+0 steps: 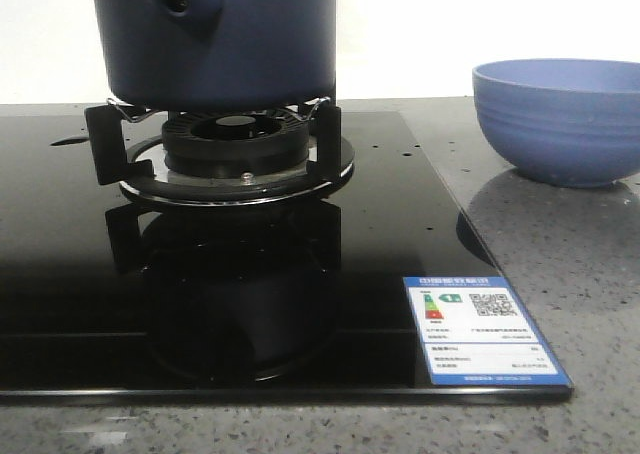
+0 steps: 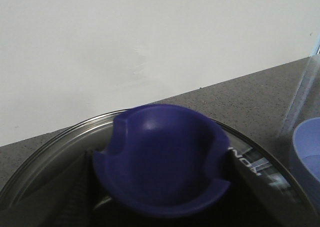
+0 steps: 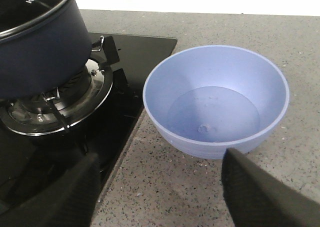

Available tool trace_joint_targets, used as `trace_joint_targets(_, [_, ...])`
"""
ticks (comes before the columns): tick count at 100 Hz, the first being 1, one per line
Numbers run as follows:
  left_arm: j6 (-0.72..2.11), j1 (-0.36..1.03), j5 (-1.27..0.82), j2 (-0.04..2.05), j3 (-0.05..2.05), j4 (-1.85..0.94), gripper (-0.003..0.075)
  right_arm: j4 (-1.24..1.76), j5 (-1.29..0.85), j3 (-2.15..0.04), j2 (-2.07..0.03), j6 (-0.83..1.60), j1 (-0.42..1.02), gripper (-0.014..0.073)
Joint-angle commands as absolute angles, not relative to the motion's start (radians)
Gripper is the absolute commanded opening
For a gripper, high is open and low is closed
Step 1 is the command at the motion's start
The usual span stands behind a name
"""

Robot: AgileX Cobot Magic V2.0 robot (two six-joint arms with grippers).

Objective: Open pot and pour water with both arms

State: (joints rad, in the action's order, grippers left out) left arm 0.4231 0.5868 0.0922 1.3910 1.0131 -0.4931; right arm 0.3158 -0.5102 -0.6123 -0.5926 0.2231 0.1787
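A grey speckled countertop (image 1: 560, 274) carries a black glass hob (image 1: 60, 274) and a light-blue bowl (image 1: 560, 119).

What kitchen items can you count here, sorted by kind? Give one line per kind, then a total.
Dark navy-blue pot, lid on: 1
Light-blue bowl, on the counter: 1
Gas burner with pot stand, under the pot: 1
Energy label sticker, on the hob glass: 1
Total: 4

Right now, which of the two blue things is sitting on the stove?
The pot, the big dark navy one with a lid, sits on the burner. The lighter blue bowl stands beside the stove on the grey counter.
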Motion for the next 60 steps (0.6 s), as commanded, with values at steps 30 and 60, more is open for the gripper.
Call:
trace_joint_targets(30, [0.422, 0.59, 0.197, 1.362, 1.048, -0.49, 0.0396, 0.316, -0.452, -0.65, -0.601, 0.233, 0.18, 0.0458])
trace_joint_targets(60, [0.422, 0.59, 0.204, 1.296, 1.048, -0.49, 0.0395, 0.314, -0.45, -0.65, -0.601, 0.233, 0.18, 0.0458])
